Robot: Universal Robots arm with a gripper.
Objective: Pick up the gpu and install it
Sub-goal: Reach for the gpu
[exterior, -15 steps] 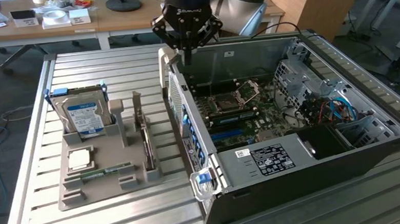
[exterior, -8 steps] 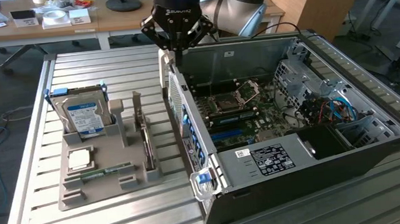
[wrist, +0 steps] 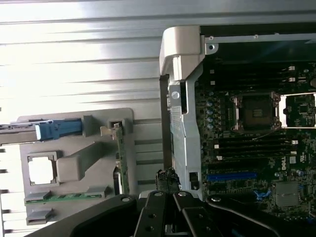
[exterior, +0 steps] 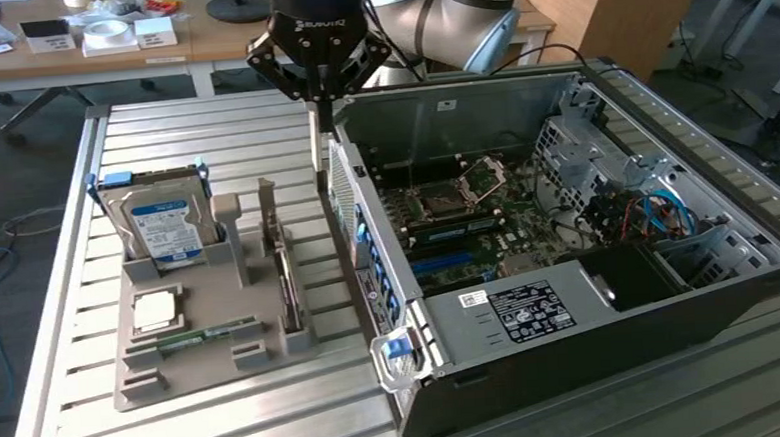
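1. Exterior view. The gripper [exterior: 320, 172] hangs over the slatted desk [exterior: 186, 139], just beside the rear wall of the open PC case [exterior: 661, 294]. The jaws are pressed together and pinch nothing that we can see.
2. Same view. The gpu [exterior: 284, 269] stands on edge in a slot of the grey holder [exterior: 171, 380], below the jaws and on the side away from the case. It is not yet lifted. Its silver bracket rises at the end nearer the jaws. Farther from the jaws sit the hard drive [exterior: 163, 225], a processor [exterior: 154, 309] and the RAM stick [exterior: 203, 336].
3. Wrist view. The gripper [wrist: 167, 180] points down between the holder [wrist: 74, 148] and the case [wrist: 180, 44], with the jaws closed. The gpu [wrist: 120, 158] shows edge-on, near the jaws on the holder side. The motherboard [wrist: 256, 148] and its blue slot [wrist: 231, 176] lie on the opposite side.
4. Handling, our judgement. We expect the card to be light, thin and stiff, and fragile at its components and contact edge. We would grip the two flat faces along the upper edge, near the bracket. The smooth faces may slip, and tilting the card could bind it in its slot.
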